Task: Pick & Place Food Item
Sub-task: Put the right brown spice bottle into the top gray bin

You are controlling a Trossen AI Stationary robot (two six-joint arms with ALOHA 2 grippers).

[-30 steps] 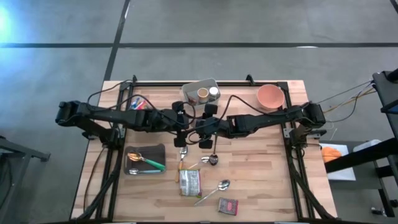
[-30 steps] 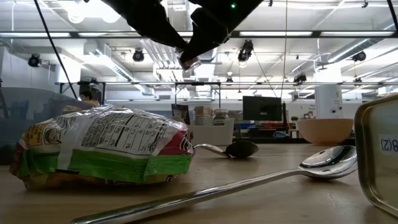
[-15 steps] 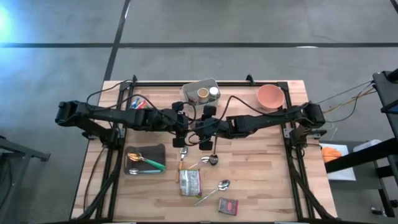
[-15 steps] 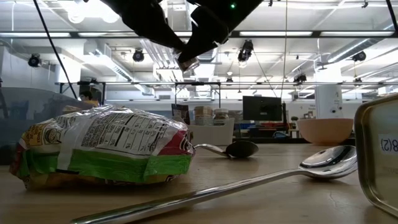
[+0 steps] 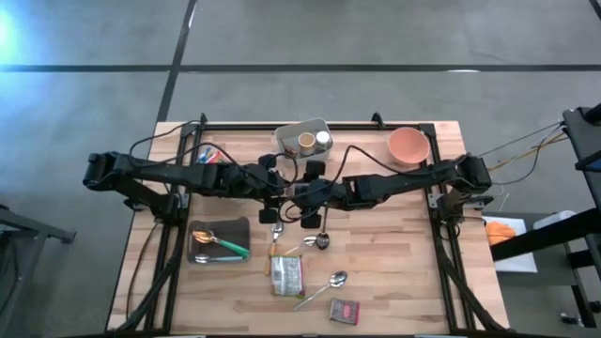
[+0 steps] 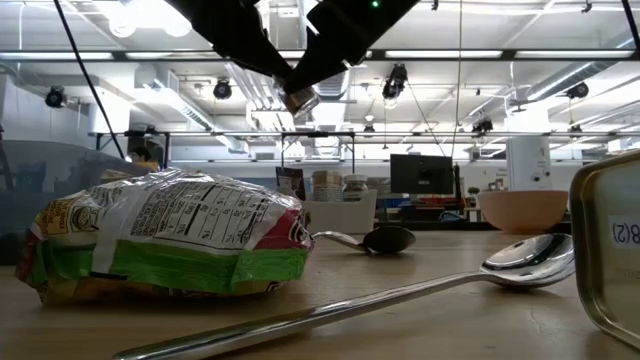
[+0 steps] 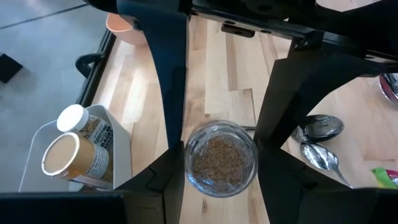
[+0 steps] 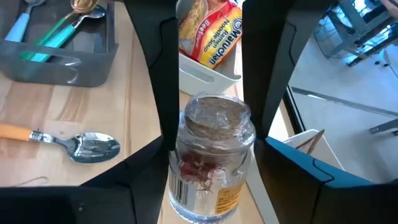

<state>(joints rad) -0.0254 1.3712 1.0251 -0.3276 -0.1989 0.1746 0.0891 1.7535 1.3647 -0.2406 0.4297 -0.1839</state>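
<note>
A small glass jar (image 8: 211, 165) with a film-wrapped top and brown contents hangs above the table's middle, where both arms meet. It shows end-on in the left wrist view as the jar (image 7: 221, 158) and high up in the low view as the jar (image 6: 300, 100). My left gripper (image 7: 221, 177) is shut on it. My right gripper (image 8: 211, 186) stands open, one finger close on either side of the jar's labelled body. In the high view the left gripper (image 5: 285, 193) and the right gripper (image 5: 302, 197) hide the jar. My left gripper pinches the jar's round side (image 7: 188, 163) between its two fingers, near the wrapped top end (image 8: 211, 118). It comes slanting down from the table's left. The jar is lifted clear of the table and tilted. My right gripper: I cannot tell whether its fingers (image 8: 146, 180) touch the jar.
Below the arms lie spoons (image 5: 322, 239). Nearer the front are a food packet (image 5: 286, 275), a long spoon (image 5: 324, 286) and a tin (image 5: 345, 311). A grey utensil tray (image 5: 219, 241) sits front left. A white bin (image 5: 305, 139) and a pink bowl (image 5: 409, 145) stand at the back.
In the low view the dark fingers around the jar have shifted, and more of the jar shows below them. The jar and both arms stay where they were above the table's middle.
</note>
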